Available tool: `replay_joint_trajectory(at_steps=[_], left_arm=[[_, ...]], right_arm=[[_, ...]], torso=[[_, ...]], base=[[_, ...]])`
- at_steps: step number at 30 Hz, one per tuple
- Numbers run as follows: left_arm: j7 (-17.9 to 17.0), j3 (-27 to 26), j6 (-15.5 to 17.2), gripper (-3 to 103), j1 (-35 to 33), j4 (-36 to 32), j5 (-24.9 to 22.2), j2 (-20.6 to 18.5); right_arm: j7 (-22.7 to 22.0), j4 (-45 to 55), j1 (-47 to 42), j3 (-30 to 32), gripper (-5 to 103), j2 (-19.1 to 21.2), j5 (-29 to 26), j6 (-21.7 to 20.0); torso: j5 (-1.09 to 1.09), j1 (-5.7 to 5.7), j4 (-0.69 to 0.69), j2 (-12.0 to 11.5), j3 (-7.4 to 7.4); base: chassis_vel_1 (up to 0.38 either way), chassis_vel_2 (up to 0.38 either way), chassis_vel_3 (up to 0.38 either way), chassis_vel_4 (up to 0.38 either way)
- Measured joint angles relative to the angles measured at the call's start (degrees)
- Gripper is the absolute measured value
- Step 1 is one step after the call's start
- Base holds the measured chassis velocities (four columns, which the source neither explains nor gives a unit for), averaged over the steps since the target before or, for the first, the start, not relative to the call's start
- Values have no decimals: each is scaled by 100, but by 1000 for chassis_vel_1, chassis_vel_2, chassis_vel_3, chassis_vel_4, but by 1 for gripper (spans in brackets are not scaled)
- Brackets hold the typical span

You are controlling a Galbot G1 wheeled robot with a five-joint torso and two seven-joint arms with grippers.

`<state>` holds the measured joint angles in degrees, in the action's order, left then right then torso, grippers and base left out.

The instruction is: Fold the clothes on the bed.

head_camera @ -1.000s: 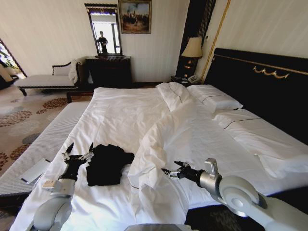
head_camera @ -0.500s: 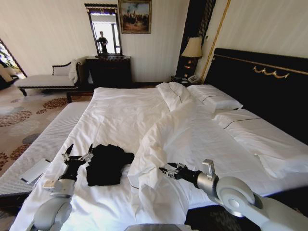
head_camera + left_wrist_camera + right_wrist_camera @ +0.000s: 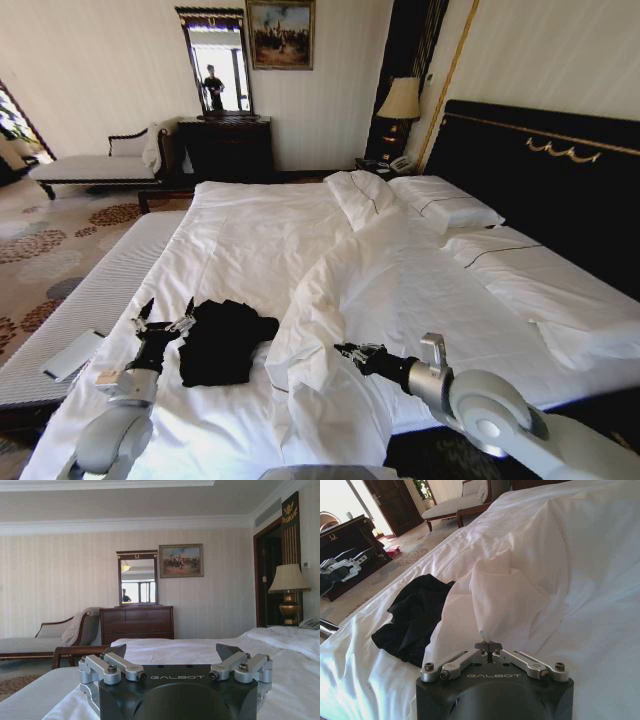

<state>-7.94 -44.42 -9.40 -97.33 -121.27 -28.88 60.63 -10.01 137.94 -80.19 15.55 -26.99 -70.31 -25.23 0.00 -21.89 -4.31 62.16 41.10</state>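
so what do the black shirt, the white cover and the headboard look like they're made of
Black shirt: soft matte knit, probably cotton; it lies crumpled in limp folds.
White cover: smooth woven fabric, likely cotton, with soft creases; the right gripper pinches a peak of it.
Headboard: dark and glossy with gold trim, possibly lacquered wood, though that is uncertain.

Pale grey rounded shells on both arms, with silver cylindrical wrist sections. Left gripper (image 3: 176, 660): black block body with white GALBOT lettering, brushed-silver finger linkages, dark screw heads, black pointed fingertips (image 3: 231, 650). Right gripper (image 3: 489, 645): same black housing, same GALBOT logo, silver links with screws.
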Motion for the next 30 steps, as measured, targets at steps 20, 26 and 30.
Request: replay_joint_trajectory(at_steps=[20, 26, 30], left_arm=[[0, -5, -19, 100, 156, 53, -82, -36], [-16, -22, -19, 100, 194, 51, -117, -63], [-21, -36, -19, 100, 188, 48, -121, -61]], right_arm=[[-42, 541, -1116, 1869, 0, -95, -228, 61], [-208, 542, -1570, 2279, 0, -320, -93, -40], [-240, 542, -1855, 2543, 0, -402, 160, -184]], torso=[[0, 0, 0, 0, 0], [1, 0, -1, 0, 0], [0, 0, 2, 0, 0]], base=[[0, 0, 0, 0], [0, 0, 0, 0], [0, 0, 0, 0]])
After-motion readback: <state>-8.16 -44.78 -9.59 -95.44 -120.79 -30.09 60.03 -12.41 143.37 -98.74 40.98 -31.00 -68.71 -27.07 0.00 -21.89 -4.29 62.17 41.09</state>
